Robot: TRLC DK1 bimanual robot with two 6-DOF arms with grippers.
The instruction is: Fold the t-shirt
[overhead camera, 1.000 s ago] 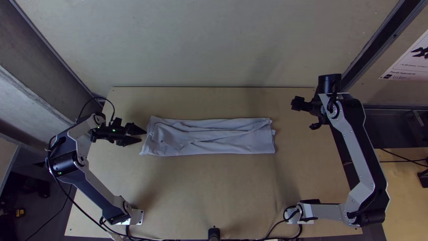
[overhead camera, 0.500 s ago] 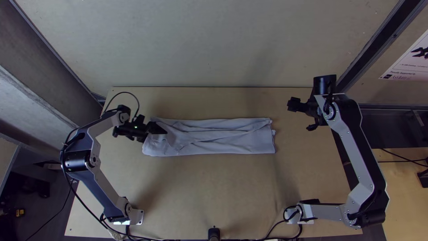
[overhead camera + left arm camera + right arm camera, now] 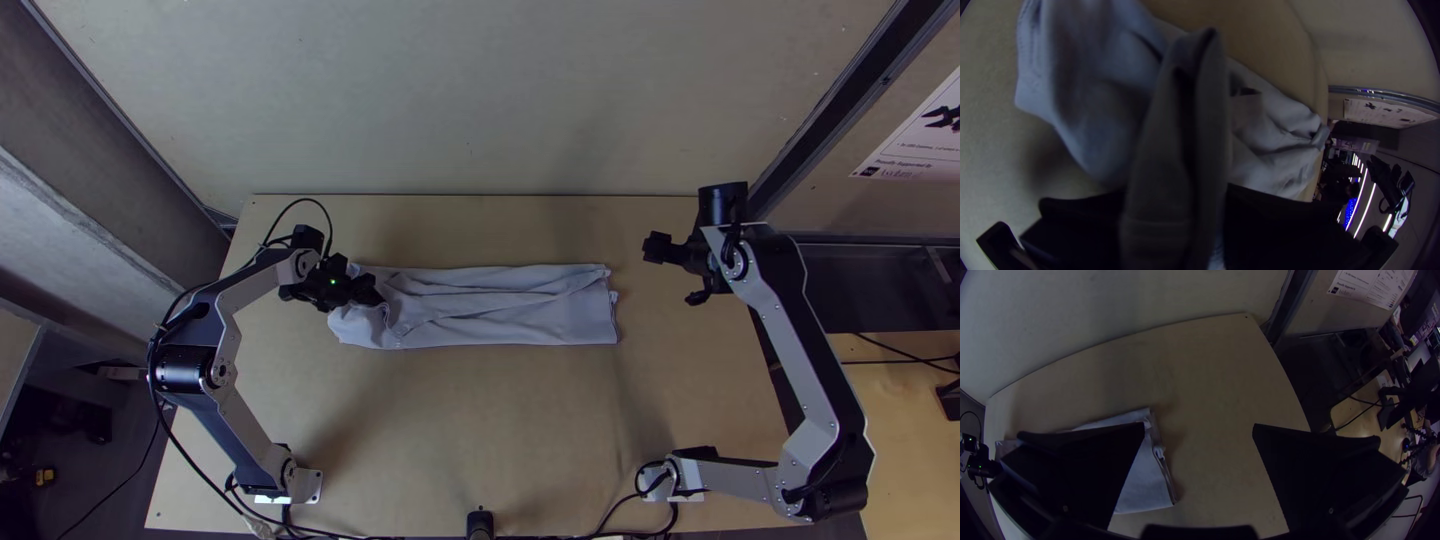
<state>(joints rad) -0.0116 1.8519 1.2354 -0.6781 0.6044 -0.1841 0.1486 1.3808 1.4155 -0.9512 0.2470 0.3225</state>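
Pinching the shirt point(image 3: 500, 305), left pincer point(image 3: 374, 292) hides one corner (right pincer point(image 3: 676, 272) wide, poster point(image 3: 915, 140) beyond).

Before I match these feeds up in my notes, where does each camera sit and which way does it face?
Top view: fixed high over the near edge, looking steeply down at the table; both arms show.
Left wrist view: on that arm's wrist, facing the t-shirt pinched by the left gripper.
Right wrist view: on the other wrist, facing the table and one shirt end, between the right gripper's open fingers.
All three share the t-shirt and table.
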